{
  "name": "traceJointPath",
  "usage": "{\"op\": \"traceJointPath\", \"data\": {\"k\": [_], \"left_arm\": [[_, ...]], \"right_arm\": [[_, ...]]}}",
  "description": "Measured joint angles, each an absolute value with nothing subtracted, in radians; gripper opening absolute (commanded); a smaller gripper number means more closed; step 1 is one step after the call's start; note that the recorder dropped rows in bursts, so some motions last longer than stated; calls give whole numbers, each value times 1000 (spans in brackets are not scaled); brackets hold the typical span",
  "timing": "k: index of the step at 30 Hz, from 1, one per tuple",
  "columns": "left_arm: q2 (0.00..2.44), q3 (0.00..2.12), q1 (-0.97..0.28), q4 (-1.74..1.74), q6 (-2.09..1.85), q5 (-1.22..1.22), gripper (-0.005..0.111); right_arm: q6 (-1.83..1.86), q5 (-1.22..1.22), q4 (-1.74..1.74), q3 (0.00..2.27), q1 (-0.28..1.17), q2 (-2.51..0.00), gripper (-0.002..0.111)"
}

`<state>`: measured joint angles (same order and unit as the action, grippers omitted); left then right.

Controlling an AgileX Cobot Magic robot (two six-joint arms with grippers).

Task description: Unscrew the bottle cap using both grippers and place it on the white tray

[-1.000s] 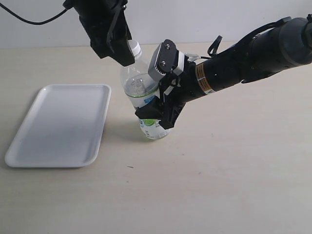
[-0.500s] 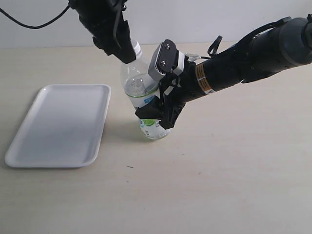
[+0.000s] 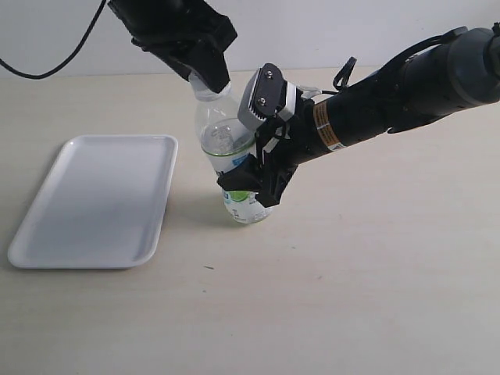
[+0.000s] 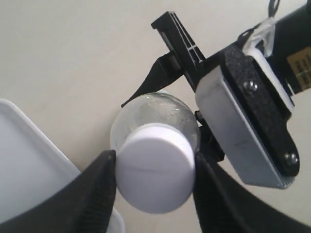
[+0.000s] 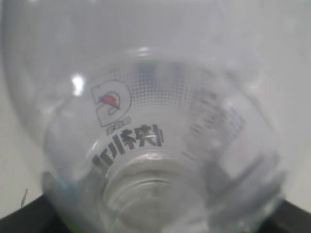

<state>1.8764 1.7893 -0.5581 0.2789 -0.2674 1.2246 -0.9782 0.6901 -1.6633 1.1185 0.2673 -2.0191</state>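
Grip set, bottle cap (image 4: 155, 177) not yet off.
The left pincer (image 4: 154, 162) pinches it, the right pincer (image 3: 254, 185) clamps the bottle (image 3: 223, 137); unscrewing and the white tray (image 3: 94, 199) remain.

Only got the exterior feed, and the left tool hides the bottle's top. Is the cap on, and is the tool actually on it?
Observer: Cap's on. The left wrist view shows the white cap seated on the bottle neck.
Operator: And the left tool?
Observer: The left tool has a finger against each side of the cap, with no gap visible.
Operator: Right tool square on the bottle?
Observer: Can't judge square. The right wrist view is filled by the bottle's clear wall and label print, with the black fingers of the right tool showing on either side of it.
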Motion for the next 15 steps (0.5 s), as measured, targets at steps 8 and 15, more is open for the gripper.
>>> {"op": "traceJointPath", "data": {"k": [8, 15], "left_arm": [[1875, 1789, -558, 285, -55, 1225, 0], [1858, 1820, -558, 263, 58, 1229, 0]], "right_arm": [[-978, 690, -1665, 1118, 267, -2019, 0], [-978, 690, -1665, 1118, 267, -2019, 0]]}}
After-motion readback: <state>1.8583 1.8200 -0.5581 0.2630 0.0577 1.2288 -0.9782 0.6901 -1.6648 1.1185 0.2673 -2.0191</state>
